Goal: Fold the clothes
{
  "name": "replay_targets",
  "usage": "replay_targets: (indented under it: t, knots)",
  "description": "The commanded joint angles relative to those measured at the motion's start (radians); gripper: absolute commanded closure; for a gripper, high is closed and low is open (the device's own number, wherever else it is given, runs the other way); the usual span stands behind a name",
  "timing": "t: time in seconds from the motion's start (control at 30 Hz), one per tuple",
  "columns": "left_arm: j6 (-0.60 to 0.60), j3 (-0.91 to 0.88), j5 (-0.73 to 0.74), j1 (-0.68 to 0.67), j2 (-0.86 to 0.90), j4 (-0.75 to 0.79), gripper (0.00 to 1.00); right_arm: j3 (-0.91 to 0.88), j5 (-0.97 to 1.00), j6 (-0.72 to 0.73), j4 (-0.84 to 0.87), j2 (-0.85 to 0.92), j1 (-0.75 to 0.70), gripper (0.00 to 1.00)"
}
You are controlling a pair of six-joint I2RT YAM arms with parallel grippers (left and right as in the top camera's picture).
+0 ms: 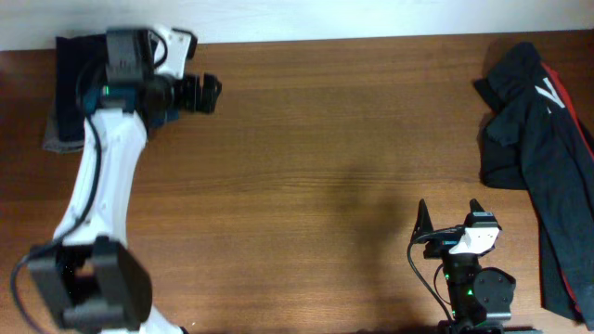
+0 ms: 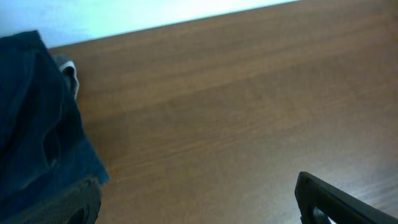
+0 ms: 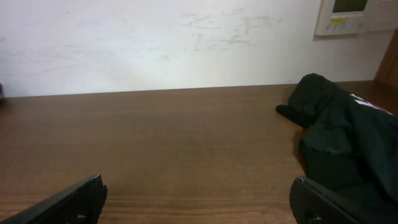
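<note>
Both arms are free-handed right now. The left pincer [image 1: 213,93] sits at the far left corner of the worktop [image 1: 325,139], jaws wide apart with nothing between them; its wrist view shows only bare wood in the gap. Just beside it lies the blue denim garment [image 2: 37,130], tucked under the left arm in what looks like a squared-off bundle, so I'd call that piece done.

Over on the right edge, the dark garment [image 1: 538,158] with a red stripe lies crumpled and touched by neither arm. The right pincer [image 3: 199,204] waits low near the front edge, jaws spread wide and holding nothing, with that heap off to its right.

So we're between pieces, I reckon. The next move calls for the right arm to reach across, pinch an edge of the dark garment and drag it to the open middle for spreading. Nothing stands between them. A control panel [image 3: 354,15] hangs on the wall behind, well out of play.
</note>
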Motion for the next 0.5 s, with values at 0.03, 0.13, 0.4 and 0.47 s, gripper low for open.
replay_targets:
  t: [0.03,0.13,0.4,0.47]
  knots:
    - [-0.053,-0.370,0.011,0.004,-0.288,0.212,0.01,-0.005,0.016,0.001,-0.007,-0.010,0.006,0.02]
    - [-0.054,-0.600,0.011,0.004,-0.448,0.373,0.01,-0.005,0.016,0.001,-0.007,-0.010,0.006,0.01]
    - [-0.054,-1.107,0.011,0.005,-0.836,0.766,0.01,-0.005,0.016,0.001,-0.007,-0.010,0.006,0.02]
    - [-0.055,-1.196,0.003,0.005,-0.919,0.843,0.01,-0.005,0.016,0.001,-0.007,-0.010,0.006,0.02]
